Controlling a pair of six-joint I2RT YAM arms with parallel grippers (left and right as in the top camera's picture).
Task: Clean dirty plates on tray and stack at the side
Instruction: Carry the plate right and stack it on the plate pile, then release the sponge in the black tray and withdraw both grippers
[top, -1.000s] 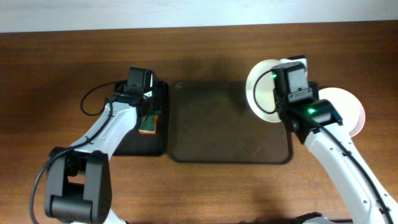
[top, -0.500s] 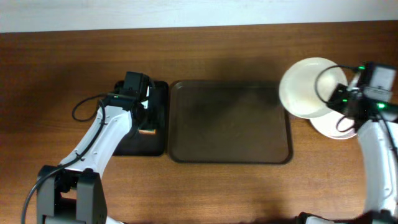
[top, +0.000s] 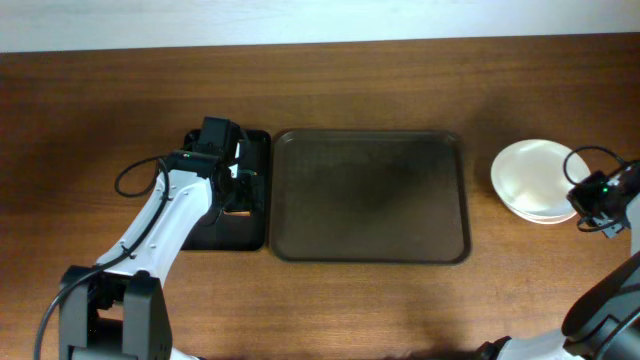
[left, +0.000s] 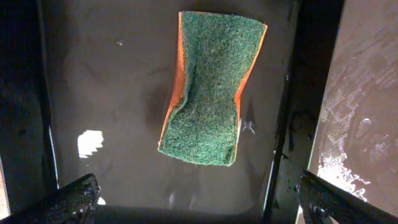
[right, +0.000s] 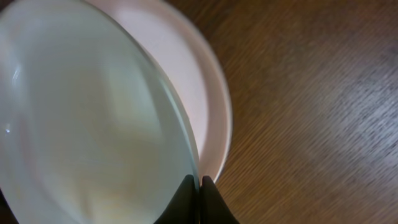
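The tabletop (top: 100, 100) is carrying everything. The large brown tray (top: 370, 195) is sitting bare at its middle, so no plate seems left to wipe. Just left of it, the narrow black tray (top: 215, 235) is serving as the sponge's resting place. On bare wood to the right of the brown tray, the plates (top: 530, 180) are lying stacked and plain white. The right gripper (right: 199, 185) is pinching the top plate (right: 81, 124) by its rim, jaws closed thinly on it, probably to settle it squarely on the stack. The green sponge (left: 211, 87) is lying loose beneath the left gripper (left: 202, 200), which is hanging wide open and empty.
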